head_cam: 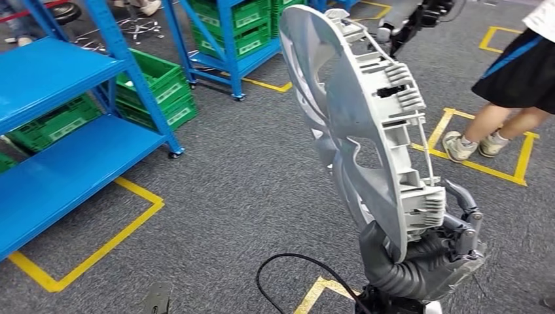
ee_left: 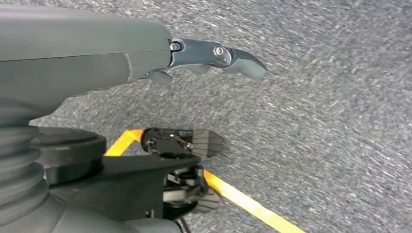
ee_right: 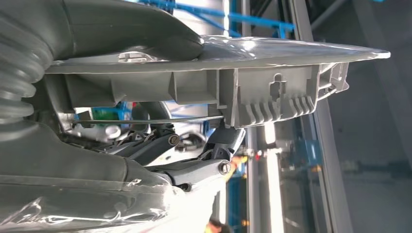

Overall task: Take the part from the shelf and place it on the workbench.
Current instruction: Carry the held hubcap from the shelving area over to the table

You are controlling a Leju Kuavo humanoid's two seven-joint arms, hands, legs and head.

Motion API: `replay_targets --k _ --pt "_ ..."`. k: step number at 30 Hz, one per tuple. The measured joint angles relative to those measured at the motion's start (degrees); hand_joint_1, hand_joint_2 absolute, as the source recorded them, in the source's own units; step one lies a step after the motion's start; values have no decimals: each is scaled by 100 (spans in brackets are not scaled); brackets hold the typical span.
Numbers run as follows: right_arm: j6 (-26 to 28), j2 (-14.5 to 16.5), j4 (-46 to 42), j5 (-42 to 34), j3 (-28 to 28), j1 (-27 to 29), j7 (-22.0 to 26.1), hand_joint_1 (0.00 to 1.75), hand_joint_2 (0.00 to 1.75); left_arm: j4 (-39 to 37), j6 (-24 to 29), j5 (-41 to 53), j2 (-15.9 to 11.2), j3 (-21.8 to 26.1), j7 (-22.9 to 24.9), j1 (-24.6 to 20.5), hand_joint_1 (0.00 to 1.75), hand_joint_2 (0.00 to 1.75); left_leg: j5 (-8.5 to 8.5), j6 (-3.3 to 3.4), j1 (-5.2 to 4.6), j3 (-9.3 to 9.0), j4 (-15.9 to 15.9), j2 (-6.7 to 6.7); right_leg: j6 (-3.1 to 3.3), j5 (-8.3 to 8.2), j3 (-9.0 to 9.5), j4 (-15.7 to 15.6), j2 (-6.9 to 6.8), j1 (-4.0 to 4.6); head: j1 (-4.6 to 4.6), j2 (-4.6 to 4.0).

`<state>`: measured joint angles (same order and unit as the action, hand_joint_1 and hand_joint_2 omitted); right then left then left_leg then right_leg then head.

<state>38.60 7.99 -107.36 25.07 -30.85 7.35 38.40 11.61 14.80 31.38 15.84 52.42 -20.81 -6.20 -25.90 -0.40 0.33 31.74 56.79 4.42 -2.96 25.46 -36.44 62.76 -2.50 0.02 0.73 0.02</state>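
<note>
The part is a large grey plastic wheel cover (head_cam: 366,111), held upright on its edge and rising well above the grey carpet. My right hand (head_cam: 425,258) grips its lower rim at the bottom right of the head view. In the right wrist view the thumb (ee_right: 145,34) presses on the cover's smooth face (ee_right: 291,51), and the darker fingers (ee_right: 194,170) curl behind the ribbed back. My left hand (ee_left: 214,53) hangs over the carpet with its fingers stretched out and nothing in it.
A blue shelf rack (head_cam: 59,131) stands at the left with green crates (head_cam: 157,85) beside and under it. Another blue rack (head_cam: 229,39) with green crates is further back. Yellow tape (head_cam: 98,248) marks the floor. A person (head_cam: 517,72) stands at the right. A black cable (head_cam: 288,275) loops near my body.
</note>
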Motion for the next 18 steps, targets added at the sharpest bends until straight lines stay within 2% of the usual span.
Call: replay_targets --k 1,2,4,5,6,7,8,9,10,11,12,13,15,16,17,18 --pt "0 5 -16 7 2 7 13 175 175 1 9 -9 0 10 -10 -5 0 175 -11 -25 -17 -14 3 47 30 -58 143 -257 -77 12 -7 0" --pt "0 11 -30 14 8 15 26 175 175 1 20 -8 -1 16 -17 -8 0 175 -16 -51 -34 -26 0 94 67 -62 202 -374 -113 27 -10 0" --pt "0 29 -53 25 34 39 51 175 175 2 42 -3 -5 21 -29 -16 0 175 -20 -109 -42 -46 -15 193 157 -71 183 -389 6 42 -17 0" --pt "0 38 -64 27 49 53 59 175 175 2 48 2 -5 22 -32 -21 0 175 -45 -146 -33 -46 -4 167 191 -82 172 -394 71 35 -18 0" --pt "0 47 -74 28 61 63 63 175 175 2 50 7 -5 23 -36 -26 0 175 -124 -179 -24 -11 83 68 223 -96 165 -402 138 22 -21 0" --pt "0 54 -84 28 67 70 66 175 175 2 50 11 -5 23 -40 -30 0 175 -268 -206 -18 82 295 -75 252 -109 162 -410 200 6 -27 0" --pt "-1 58 -91 28 73 75 69 175 175 2 50 15 -6 23 -43 -28 0 175 -460 -223 -13 240 635 -233 272 -117 157 -411 265 -4 -32 0" --pt "-1 60 -93 28 77 77 74 175 175 2 51 18 -8 25 -44 -22 0 175 -658 -227 -14 441 1054 -329 289 -122 153 -411 335 -5 -34 0" --pt "-2 61 -94 28 81 79 80 175 175 2 52 24 -11 26 -44 -14 0 175 -793 -224 -17 630 1426 -369 299 -125 149 -411 413 -5 -35 0" --pt "-2 62 -94 29 85 81 89 175 175 2 53 32 -13 28 -44 -8 0 175 -820 -216 -19 754 1643 -384 302 -128 148 -411 498 -3 -36 0" --pt "-2 63 -94 31 89 83 98 175 175 2 54 41 -14 31 -43 -7 0 175 -724 -202 -19 774 1637 -397 299 -132 151 -410 585 -3 -35 0" --pt "-2 66 -96 35 91 84 106 175 175 2 55 50 -14 32 -43 -9 0 175 -529 -183 -17 681 1403 -430 292 -136 155 -410 673 -4 -36 0" --pt "-2 71 -98 61 92 85 118 175 175 2 57 61 -14 36 -44 -15 0 175 -110 -138 0 326 613 -660 262 -146 152 -397 838 2 -35 0" --pt "-2 73 -102 82 94 86 122 175 175 2 61 65 -14 39 -45 -17 0 175 1 -124 11 181 293 -778 240 -152 136 -387 912 5 -33 0" --pt "-2 75 -105 103 96 87 126 175 175 2 65 69 -13 42 -45 -21 0 175 39 -112 16 98 102 -867 211 -160 113 -382 975 5 -31 0" --pt "-2 75 -110 118 100 89 128 175 175 2 72 73 -10 45 -45 -25 0 175 27 -95 13 73 33 -880 175 -172 89 -385 1036 1 -33 0"
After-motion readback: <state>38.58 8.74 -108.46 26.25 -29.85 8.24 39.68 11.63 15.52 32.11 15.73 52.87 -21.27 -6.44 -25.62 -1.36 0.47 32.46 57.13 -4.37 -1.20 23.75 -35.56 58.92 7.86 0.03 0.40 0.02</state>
